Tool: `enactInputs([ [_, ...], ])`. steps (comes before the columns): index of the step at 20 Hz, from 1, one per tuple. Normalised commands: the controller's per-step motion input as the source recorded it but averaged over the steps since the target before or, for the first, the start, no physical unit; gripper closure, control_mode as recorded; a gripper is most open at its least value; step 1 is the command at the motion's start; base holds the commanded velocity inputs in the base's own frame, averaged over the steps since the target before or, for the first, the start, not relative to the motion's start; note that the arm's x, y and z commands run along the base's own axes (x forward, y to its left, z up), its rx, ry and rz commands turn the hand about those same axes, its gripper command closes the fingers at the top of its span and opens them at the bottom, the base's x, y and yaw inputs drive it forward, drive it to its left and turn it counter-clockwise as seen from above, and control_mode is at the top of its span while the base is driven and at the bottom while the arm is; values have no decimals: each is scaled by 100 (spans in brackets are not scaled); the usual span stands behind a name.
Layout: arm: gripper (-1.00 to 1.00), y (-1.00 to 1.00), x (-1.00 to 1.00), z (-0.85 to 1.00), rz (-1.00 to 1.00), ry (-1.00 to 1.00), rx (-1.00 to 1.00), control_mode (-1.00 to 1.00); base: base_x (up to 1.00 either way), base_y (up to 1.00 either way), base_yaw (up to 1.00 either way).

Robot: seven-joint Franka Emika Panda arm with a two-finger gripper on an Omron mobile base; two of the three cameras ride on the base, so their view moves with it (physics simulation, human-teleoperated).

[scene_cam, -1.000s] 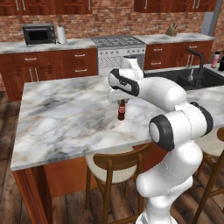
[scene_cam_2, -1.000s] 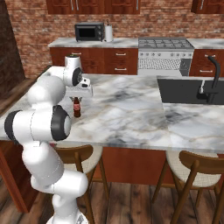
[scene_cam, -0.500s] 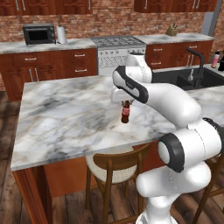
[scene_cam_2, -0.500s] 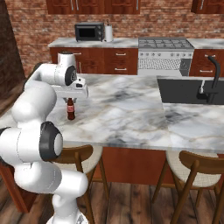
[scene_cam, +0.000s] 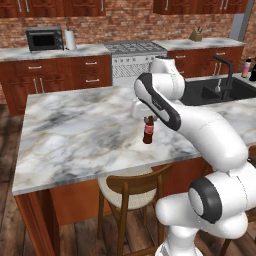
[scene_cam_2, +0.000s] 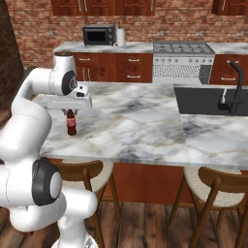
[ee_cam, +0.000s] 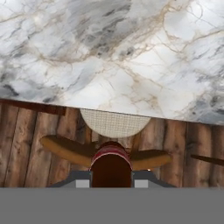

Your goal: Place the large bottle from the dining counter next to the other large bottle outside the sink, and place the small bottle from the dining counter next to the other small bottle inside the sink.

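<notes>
My gripper (scene_cam: 148, 119) is shut on the neck of the small bottle (scene_cam: 148, 132), a tiny red-brown one held upright low over the dining counter (scene_cam: 75, 130) near its front edge. From the other side the gripper (scene_cam_2: 70, 111) and the small bottle (scene_cam_2: 71, 123) sit at the counter's left end. Looking down the hand, the small bottle's top (ee_cam: 111, 162) sits between my fingertips (ee_cam: 83, 179). The black sink (scene_cam: 210, 92) with its arched faucet (scene_cam: 227, 75) lies to the right. Beyond it stands the large bottle (scene_cam: 246, 67), pinkish, beside a dark bottle (scene_cam: 253, 73).
Wooden stools (scene_cam: 131, 192) stand under the counter's front edge, and another stool (scene_cam_2: 218, 186) stands to the right. A back counter carries a microwave (scene_cam: 45, 39) and a stove (scene_cam: 135, 47). The sink (scene_cam_2: 206, 99) is set into the marbled slab at right.
The arm has carried the small bottle a short way toward the counter's front edge, still gripped. The base and the rest of the scene have stayed put.
</notes>
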Motion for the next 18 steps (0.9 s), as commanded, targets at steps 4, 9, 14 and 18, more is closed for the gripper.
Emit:
enactInputs([
  [4, 100, 0, -56, 16, 0, 0, 0, -100, 0, 0, 0],
  [9, 100, 0, -35, 6, -1, 0, 0, -100, 0, 0, 0],
  [14, 100, 0, 0, 0, 0, 0, 0, -100, 0, 0, 0],
  [18, 100, 0, 0, 0, 0, 0, 0, -100, 0, 0, 0],
])
